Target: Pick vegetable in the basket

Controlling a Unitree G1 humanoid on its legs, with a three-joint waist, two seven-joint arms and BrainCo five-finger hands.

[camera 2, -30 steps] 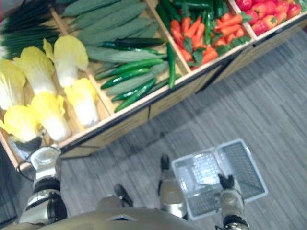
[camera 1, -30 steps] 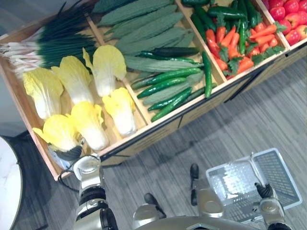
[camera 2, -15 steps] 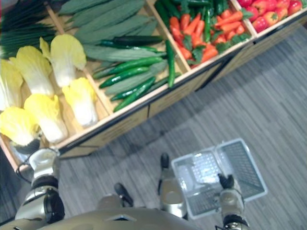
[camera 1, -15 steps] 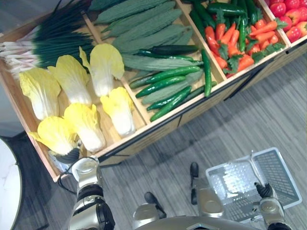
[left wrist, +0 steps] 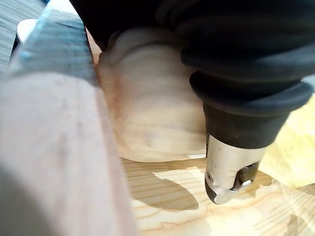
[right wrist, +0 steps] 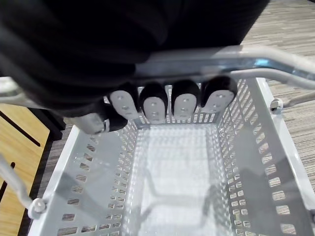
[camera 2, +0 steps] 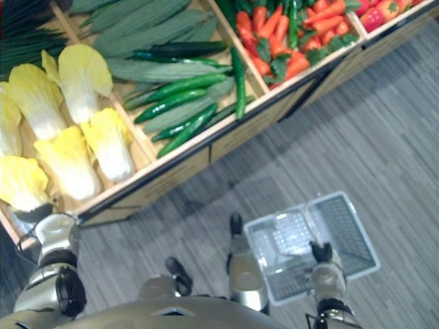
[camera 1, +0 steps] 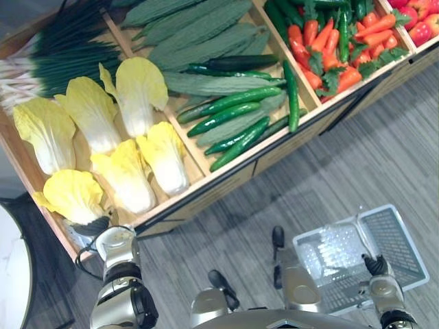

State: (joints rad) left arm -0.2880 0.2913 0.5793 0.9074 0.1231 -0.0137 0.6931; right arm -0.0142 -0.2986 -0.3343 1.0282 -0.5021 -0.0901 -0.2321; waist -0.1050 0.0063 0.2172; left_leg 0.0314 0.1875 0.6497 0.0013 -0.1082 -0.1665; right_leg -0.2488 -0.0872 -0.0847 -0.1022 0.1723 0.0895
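A yellow-leaved napa cabbage (camera 1: 68, 195) lies at the front left corner of the wooden display bin (camera 1: 226, 179). My left hand (camera 1: 94, 225) reaches over the bin's front rim right beneath that cabbage. In the left wrist view the cabbage's white base (left wrist: 152, 113) sits just past my left hand's dark cover (left wrist: 236, 73), on the bin's wooden bottom. My right hand (camera 1: 375, 264) holds a white plastic basket (camera 1: 406, 248) low on the right, above the floor. In the right wrist view its fingers (right wrist: 162, 101) are curled round the metal handle (right wrist: 211, 60), and the basket (right wrist: 275, 147) holds nothing.
Several more cabbages (camera 1: 137, 96) fill the same compartment. Behind them lie green onions (camera 1: 62, 62). To the right are long ridged gourds (camera 1: 199, 34), cucumbers (camera 1: 233, 116), carrots (camera 1: 329, 48) and red apples (camera 1: 420, 31). Grey plank floor (camera 1: 357, 164) runs along the bin's front; a white round table (camera 1: 10, 274) stands far left.
The whole view has shifted, so the bin sits higher and further left. My left hand stays at the front cabbage. The basket still hangs from my right hand.
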